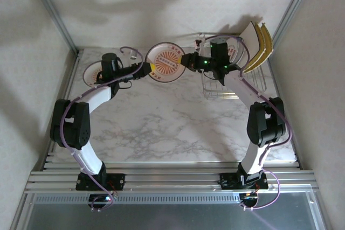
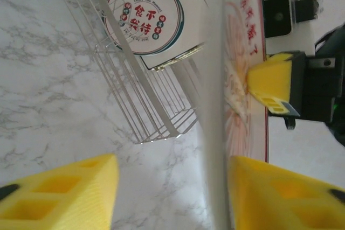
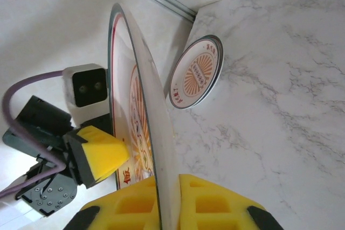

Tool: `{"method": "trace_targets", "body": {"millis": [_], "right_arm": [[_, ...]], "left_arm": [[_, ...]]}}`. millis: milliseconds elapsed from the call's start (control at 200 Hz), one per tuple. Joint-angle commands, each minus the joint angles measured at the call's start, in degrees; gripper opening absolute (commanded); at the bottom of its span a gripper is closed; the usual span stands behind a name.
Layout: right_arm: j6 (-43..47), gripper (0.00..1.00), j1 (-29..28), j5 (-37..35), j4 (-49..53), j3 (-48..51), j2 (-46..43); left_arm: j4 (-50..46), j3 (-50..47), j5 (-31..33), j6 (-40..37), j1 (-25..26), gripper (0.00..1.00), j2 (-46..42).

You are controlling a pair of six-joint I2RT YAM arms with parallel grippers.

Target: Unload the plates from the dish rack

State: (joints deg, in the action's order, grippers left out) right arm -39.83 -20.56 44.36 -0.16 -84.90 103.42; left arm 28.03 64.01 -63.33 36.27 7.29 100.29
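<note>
right gripper (image 3: 167, 187): clamps plate (image 3: 139, 117) | left gripper (image 2: 172, 164): parted, straddling it | right wrist: another plate (image 3: 197, 74) on table (image 3: 269, 111)

Left arm (image 1: 81, 125), right arm (image 1: 265, 122): matching pair, with black joint housings, white link covers and black base plates (image 1: 99, 180).
Purple cable (image 1: 66, 112): one looped along each arm.
Green indicator lights (image 1: 208, 64): on the right wrist.
Left gripper (image 1: 153, 68), right gripper (image 1: 185, 60): blocky yellow fingers (image 2: 59, 192) with recessed pockets, on black mounts.
Wrist camera (image 3: 86, 90): white box, black face.
Screw heads (image 3: 51, 200): set in a black bracket.
</note>
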Motion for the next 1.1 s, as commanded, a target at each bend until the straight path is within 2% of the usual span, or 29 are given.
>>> {"method": "trace_targets", "body": {"millis": [0, 280, 405, 451, 531, 656, 866, 986, 1096], "right_arm": [[0.2, 0.00, -0.8, 0.6, -1.0, -3.2, 0.8], [0.8, 0.00, -1.6, 0.1, -0.2, -4.1, 1.9], [0.8, 0.00, -1.7, -0.1, 0.1, -4.5, 2.2], [0.8, 0.15, -1.7, -0.3, 0.2, -4.5, 2.3], [1.0, 0.30, -1.7, -0.8, 0.8, -4.7, 2.4], [1.9, 0.62, -1.7, -1.6, 2.6, -5.1, 2.3], [5.8, 0.98, -1.6, -4.8, 8.9, -6.5, 1.4], [11.6, 0.99, -1.5, -11.1, 18.5, -9.4, 0.2], [18.4, 0.99, -1.4, -22.9, 30.7, -14.5, -0.5]], "left_arm": [[1.0, 1.6, -0.7, 0.0, 0.4, 0.40, 0.5], [0.7, 1.9, -0.4, 0.6, 0.4, 0.00, 1.0], [1.6, 1.8, -0.3, 1.2, 0.3, 0.00, 1.1], [2.2, 1.5, -0.2, 1.7, 0.3, 0.00, 0.9], [3.0, 1.2, 0.0, 2.4, 0.3, 0.00, 0.8], [4.0, 1.0, 0.7, 3.5, 0.2, 0.00, 0.2], [4.9, 0.5, 2.0, 5.4, -0.7, 0.00, -0.9], [4.9, -0.8, 4.4, 6.8, -2.0, 0.00, -2.3], [6.6, -3.2, 8.2, 9.9, -4.0, 0.00, -4.1]]}}
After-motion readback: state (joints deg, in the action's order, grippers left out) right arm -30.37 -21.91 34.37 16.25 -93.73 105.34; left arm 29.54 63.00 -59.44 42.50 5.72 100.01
